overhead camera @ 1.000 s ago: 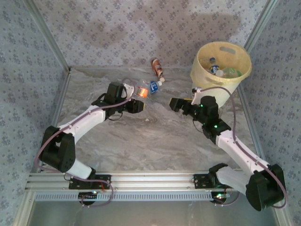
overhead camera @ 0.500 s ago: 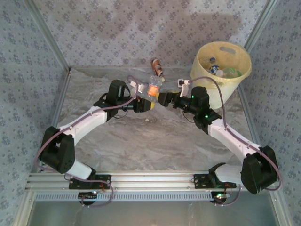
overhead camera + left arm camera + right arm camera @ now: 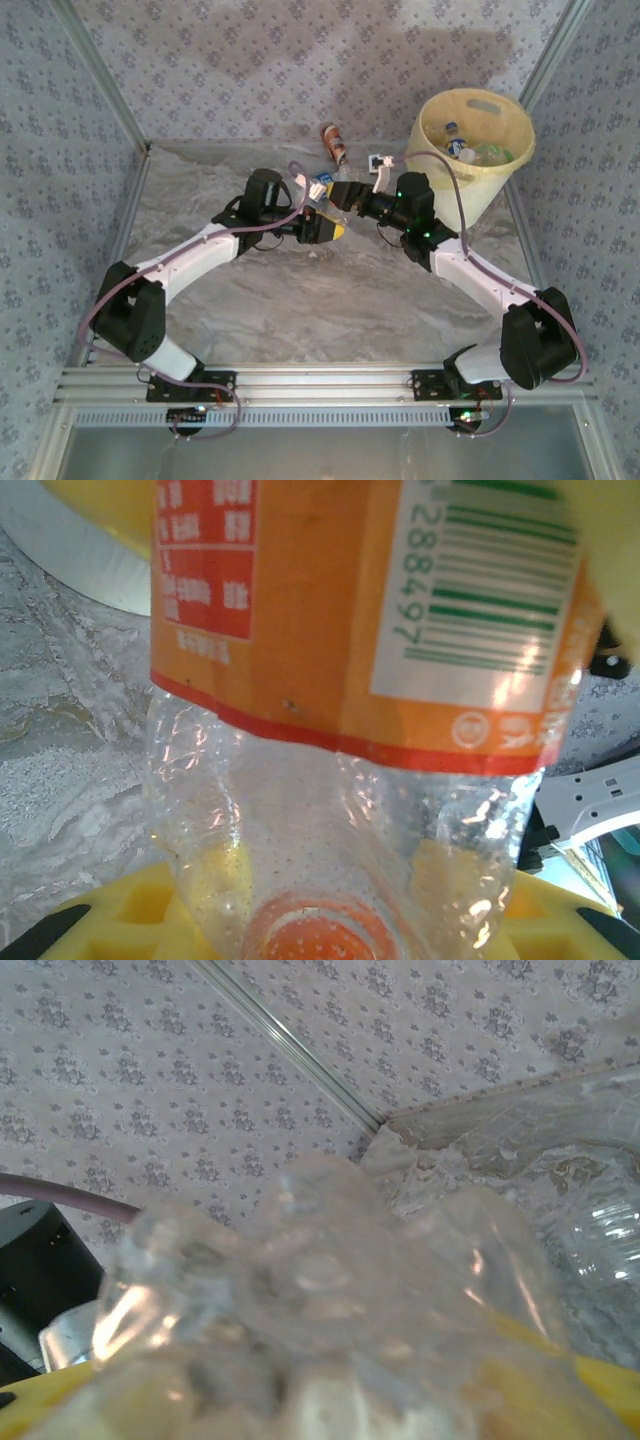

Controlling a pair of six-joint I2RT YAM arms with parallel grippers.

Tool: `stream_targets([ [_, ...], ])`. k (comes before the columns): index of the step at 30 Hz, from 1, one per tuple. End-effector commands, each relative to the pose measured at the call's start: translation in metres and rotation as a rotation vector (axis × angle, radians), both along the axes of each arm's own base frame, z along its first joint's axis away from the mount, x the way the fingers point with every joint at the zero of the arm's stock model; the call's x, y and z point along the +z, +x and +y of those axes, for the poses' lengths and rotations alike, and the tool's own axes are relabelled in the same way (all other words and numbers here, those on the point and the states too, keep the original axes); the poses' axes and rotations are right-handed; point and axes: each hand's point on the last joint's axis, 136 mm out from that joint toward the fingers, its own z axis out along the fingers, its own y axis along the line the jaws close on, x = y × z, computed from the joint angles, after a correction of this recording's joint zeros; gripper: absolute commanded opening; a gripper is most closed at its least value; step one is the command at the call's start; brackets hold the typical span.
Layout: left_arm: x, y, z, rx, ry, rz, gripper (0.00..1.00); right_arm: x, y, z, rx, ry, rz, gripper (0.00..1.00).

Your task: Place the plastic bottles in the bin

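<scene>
My left tool (image 3: 326, 222) clamps the orange-label bottle (image 3: 300, 630) above the counter (image 3: 300, 300). My right tool (image 3: 348, 198) meets its base, and I cannot tell whether it grips. Several bottles (image 3: 462, 146) lie in the bin (image 3: 428, 165); a brown-label bottle (image 3: 333, 143) and a blue-label bottle are left on the counter.

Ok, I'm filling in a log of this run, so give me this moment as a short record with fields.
left gripper: shut on orange-labelled bottle
right gripper: against the same bottle, grip unclear
loose bottles: brown-labelled, lying by the back wall; blue-labelled, on the counter
bin: far right, bottles already inside
</scene>
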Motion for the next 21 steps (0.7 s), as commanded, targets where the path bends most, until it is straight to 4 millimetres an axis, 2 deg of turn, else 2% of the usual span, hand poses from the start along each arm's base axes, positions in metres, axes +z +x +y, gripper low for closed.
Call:
stream_targets([
  [1, 0.018, -0.001, -0.007, -0.048, -0.05, -0.048, 0.34, 0.014, -0.005, -0.004, -0.008, 0.033, -0.046, 0.61],
  [13, 0.02, -0.001, -0.007, -0.05, -0.047, -0.04, 0.57, 0.014, -0.009, -0.014, -0.034, -0.009, -0.067, 0.46],
  [16, 0.023, -0.005, -0.007, -0.068, -0.055, -0.039, 0.8, 0.013, -0.006, -0.018, -0.053, -0.014, -0.062, 0.45],
  [19, 0.031, -0.008, -0.005, -0.08, -0.07, -0.056, 0.98, 0.012, -0.004, -0.024, -0.075, -0.022, -0.055, 0.44],
  [21, 0.037, -0.006, -0.001, -0.064, -0.074, -0.071, 0.97, 0.013, -0.004, -0.028, -0.087, -0.031, -0.06, 0.44],
])
